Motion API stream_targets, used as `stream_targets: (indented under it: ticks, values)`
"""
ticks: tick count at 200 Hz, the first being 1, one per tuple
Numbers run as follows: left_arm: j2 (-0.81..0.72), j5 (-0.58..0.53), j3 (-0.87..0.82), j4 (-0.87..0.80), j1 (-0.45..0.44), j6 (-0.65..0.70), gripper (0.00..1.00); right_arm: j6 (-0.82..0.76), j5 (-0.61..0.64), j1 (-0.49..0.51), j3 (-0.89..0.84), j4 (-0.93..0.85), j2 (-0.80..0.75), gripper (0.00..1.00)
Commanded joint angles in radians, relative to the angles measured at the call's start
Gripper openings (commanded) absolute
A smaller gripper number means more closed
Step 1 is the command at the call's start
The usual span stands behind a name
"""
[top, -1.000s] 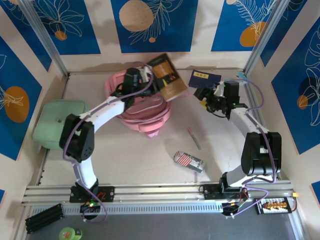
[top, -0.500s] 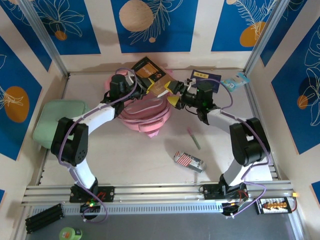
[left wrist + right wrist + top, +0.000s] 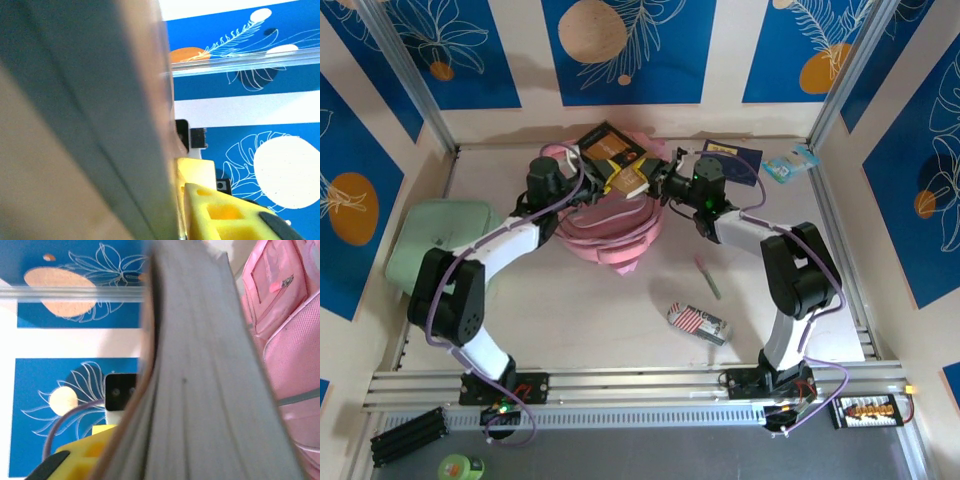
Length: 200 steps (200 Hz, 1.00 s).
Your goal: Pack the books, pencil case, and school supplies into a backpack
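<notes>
Item 1, tan-and-black notebook: we find it tilted between the two sets of jaws, directly above the backpack. The left gripper meets its left edge and the right gripper its right edge. In both wrist views its grey page block crowds the lens and partly hides the fingers. We therefore cannot tell how wide either pair of jaws stands, nor which has hold of it.

Item 2, backpack: pink and soft, slumped below both jaws. Its zip pockets show beside the page block in the right wrist view.

Item 3, navy book: flat on the table, just behind the right jaws and apart from them.

Item 4, green pen and striped pencil case: we list both on the table, well apart from the right jaws on the near side, the case the farther of the two.

Item 5, mint-green case: well apart from the left jaws, out to their left.

Item 6, pale blue packet: beyond the navy book, farther out from the right jaws
</notes>
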Motion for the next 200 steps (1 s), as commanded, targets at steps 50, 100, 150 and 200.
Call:
stream_targets:
  ticks: [50,100,150,200]
  values:
    - [-0.159,-0.033,-0.017,-0.566,0.057,0.588,0.83,-0.314,0.295,0.016,-0.068,-0.456,-0.311,0.11]
    - [-0.153,-0.235,0.062,-0.849,0.029,0.956,1.0,-0.412,0.305,-0.02,-0.093,-0.641,-0.417,0.11]
    - [-0.072,-0.332,0.127,-0.853,-0.046,1.291,1.0,-0.527,0.253,-0.075,-0.161,-0.66,-0.448,0.11]
    - [0.161,-0.455,0.323,-1.026,-0.085,1.623,0.9,-0.599,0.134,-0.13,-0.181,-0.608,-0.426,0.11]
